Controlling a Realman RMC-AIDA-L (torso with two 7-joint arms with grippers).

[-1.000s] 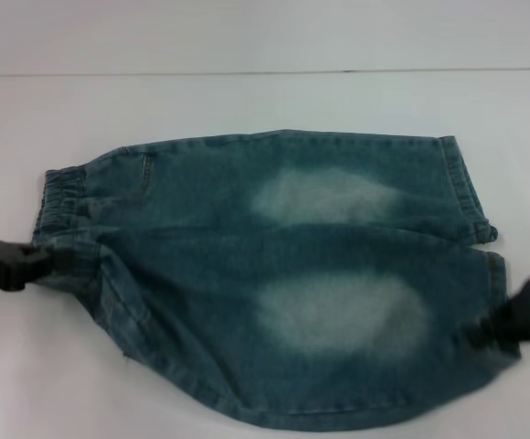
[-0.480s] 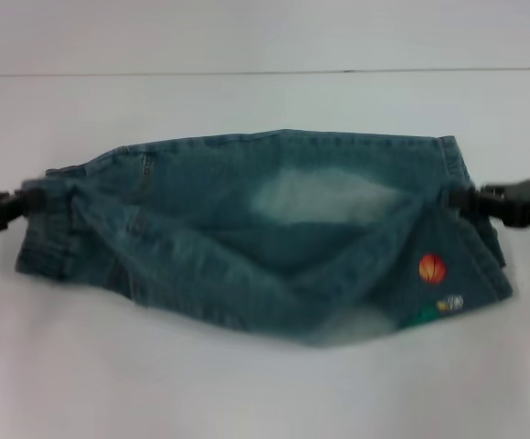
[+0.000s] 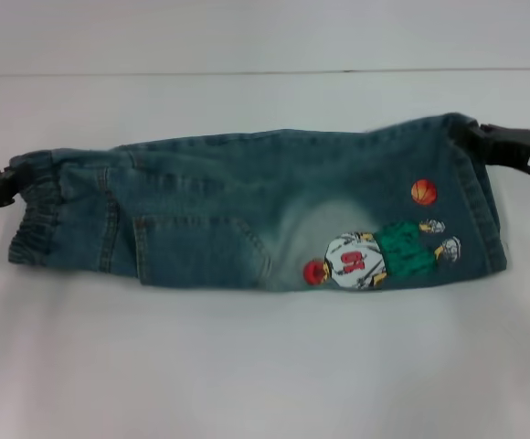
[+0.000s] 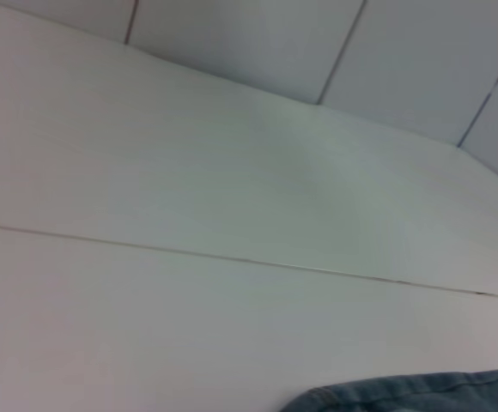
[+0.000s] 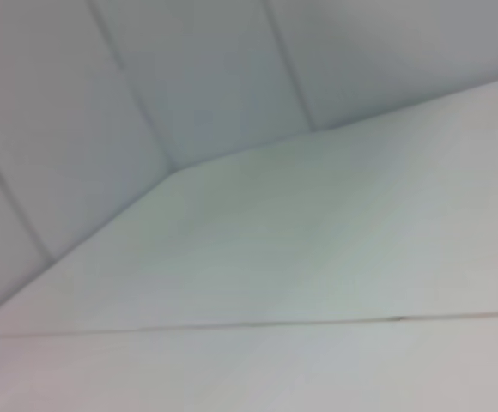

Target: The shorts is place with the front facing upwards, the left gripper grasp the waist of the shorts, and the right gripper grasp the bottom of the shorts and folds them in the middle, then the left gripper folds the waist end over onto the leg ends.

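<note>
Folded denim shorts [image 3: 256, 215] stretch between the left gripper [image 3: 9, 180], clamping the waist, and the right gripper [image 3: 473, 135], clamping the hem.

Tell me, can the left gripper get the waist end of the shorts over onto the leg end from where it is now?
Probably yes. The left gripper sits at the elastic waist of the shorts, nothing lies on the denim, and the table is bare. The right gripper at the leg end might be in the way.

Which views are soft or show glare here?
Head view: slightly soft overall, shorts and cartoon print readable, no glare, faint shadow under the hem. Left wrist view: only a denim edge, blurred. Right wrist view: bare table, soft.
</note>
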